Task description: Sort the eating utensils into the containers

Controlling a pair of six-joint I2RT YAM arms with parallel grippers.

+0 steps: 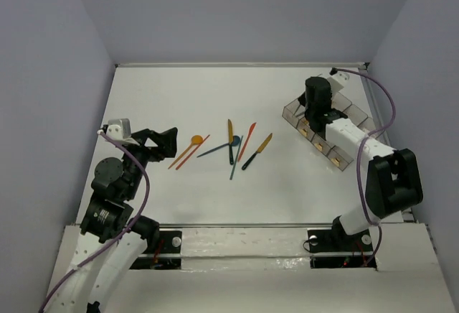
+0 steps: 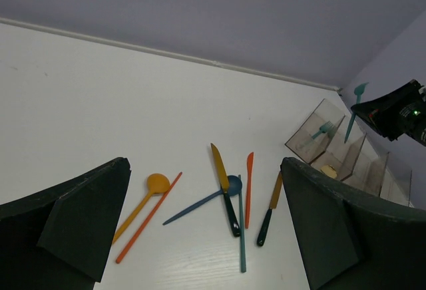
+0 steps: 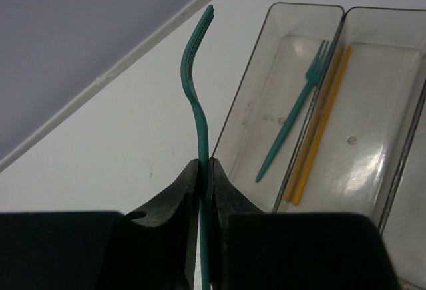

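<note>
A white worktop (image 1: 179, 97) is enclosed on three sides by plain pale lilac walls (image 1: 244, 11). At its right rear a clear plastic divided tray (image 1: 290, 111) is set at a slant. The right hand (image 1: 314, 108) is held over the tray's far end. Its fingers are pressed together on the handle of a teal plastic fork (image 3: 193, 84), which stands upright, tines up. The left hand (image 1: 168, 143) is spread wide at the left of the worktop, with nothing between its fingers.

Loose utensils are scattered near the middle, between the arms:
- an orange spoon (image 2: 154, 185)
- a teal-blue spoon (image 2: 200, 205)
- a yellow-bladed knife with a dark green handle (image 2: 223, 187)
- an orange-red knife (image 2: 248, 190)

The tray's contents are shown best in the right wrist view. A second teal fork (image 3: 293, 120) lies in the end compartment. One thin yellow handle lies along the divider, and it cannot be told on which side of it.
</note>
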